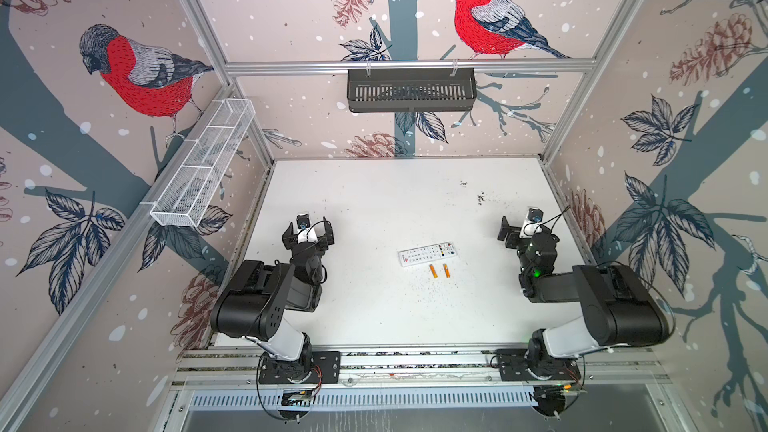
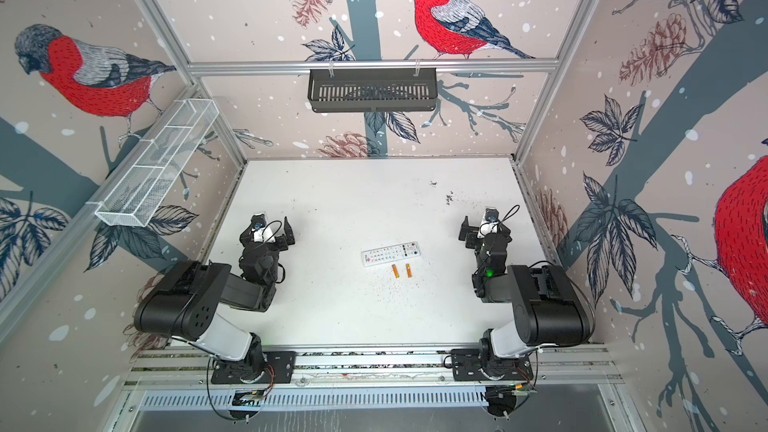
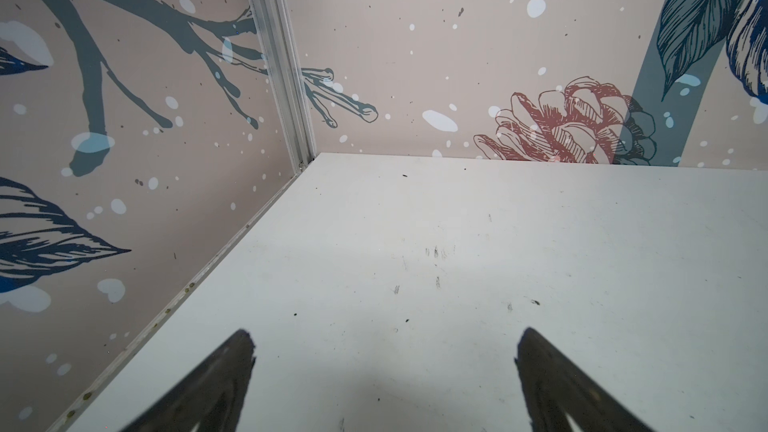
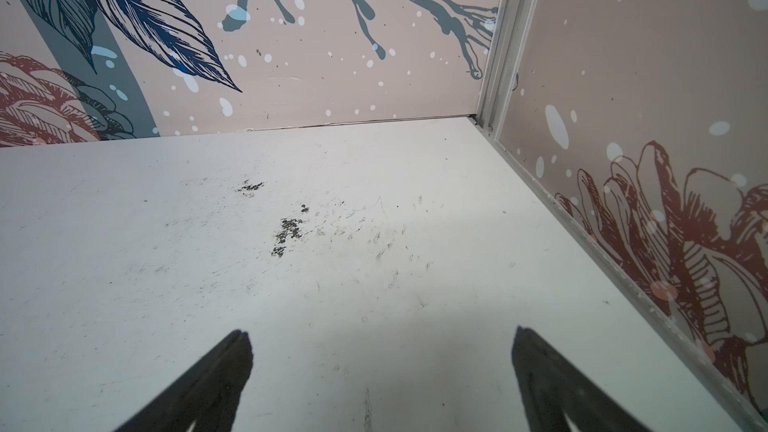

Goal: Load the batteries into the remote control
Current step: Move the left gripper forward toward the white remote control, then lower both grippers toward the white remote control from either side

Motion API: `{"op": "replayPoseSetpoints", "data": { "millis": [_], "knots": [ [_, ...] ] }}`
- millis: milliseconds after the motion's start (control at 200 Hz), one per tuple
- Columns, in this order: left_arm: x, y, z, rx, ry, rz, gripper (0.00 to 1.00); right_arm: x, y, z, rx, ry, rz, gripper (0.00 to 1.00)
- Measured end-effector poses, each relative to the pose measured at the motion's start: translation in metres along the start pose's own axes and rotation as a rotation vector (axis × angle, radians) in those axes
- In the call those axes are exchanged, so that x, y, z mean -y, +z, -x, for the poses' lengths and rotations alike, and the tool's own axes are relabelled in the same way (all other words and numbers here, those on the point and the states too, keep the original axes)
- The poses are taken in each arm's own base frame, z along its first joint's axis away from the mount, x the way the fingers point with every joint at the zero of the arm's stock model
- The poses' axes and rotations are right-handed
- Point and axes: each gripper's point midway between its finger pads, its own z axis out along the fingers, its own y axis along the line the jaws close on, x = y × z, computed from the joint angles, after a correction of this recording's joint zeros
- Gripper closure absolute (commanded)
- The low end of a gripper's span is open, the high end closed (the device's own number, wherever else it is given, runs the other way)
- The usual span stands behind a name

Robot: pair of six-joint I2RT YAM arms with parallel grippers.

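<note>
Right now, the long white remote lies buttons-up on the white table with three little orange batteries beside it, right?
Not three. Both top views show two slim orange cylinder batteries beside the long white plastic remote control, which lies buttons-up on the white table.

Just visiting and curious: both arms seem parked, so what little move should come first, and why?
Probably the right gripper reaching to the remote control: it lies buttons up, so it likely needs turning over before the batteries beside it go in. It and the left gripper are open, empty.
</note>
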Motion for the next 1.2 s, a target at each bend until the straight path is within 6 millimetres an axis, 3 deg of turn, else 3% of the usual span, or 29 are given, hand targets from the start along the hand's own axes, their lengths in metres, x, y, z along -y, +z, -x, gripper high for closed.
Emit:
{"op": "replayPoseSetpoints", "data": {
  "millis": [135,295,440,675,1051,1146,1201],
  "knots": [
    [-0.001,-0.002,0.002,0.004,-0.002,0.000,0.02,0.000,0.000,0.000,0.000,0.000,0.000,0.01],
    [0.003,0.000,0.023,0.032,-0.009,0.010,0.02,0.000,0.000,0.000,0.000,0.000,0.000,0.01],
    [0.025,0.005,0.044,0.022,0.008,0.002,0.02,0.000,0.000,0.000,0.000,-0.002,0.000,0.01],
    [0.076,-0.001,0.060,-0.051,0.072,-0.066,0.02,0.000,0.000,0.000,0.000,-0.002,0.000,0.01],
    [0.180,-0.042,0.089,-0.135,0.050,-0.329,0.02,0.003,0.001,0.001,0.000,0.004,0.000,0.01],
    [0.210,-0.054,0.082,-0.188,0.056,-0.454,0.02,-0.002,0.003,0.007,0.001,-0.003,0.004,0.01],
    [0.223,-0.062,0.074,-0.222,0.067,-0.524,0.02,-0.009,0.007,0.025,0.019,-0.007,0.016,0.01]
  ]
}}
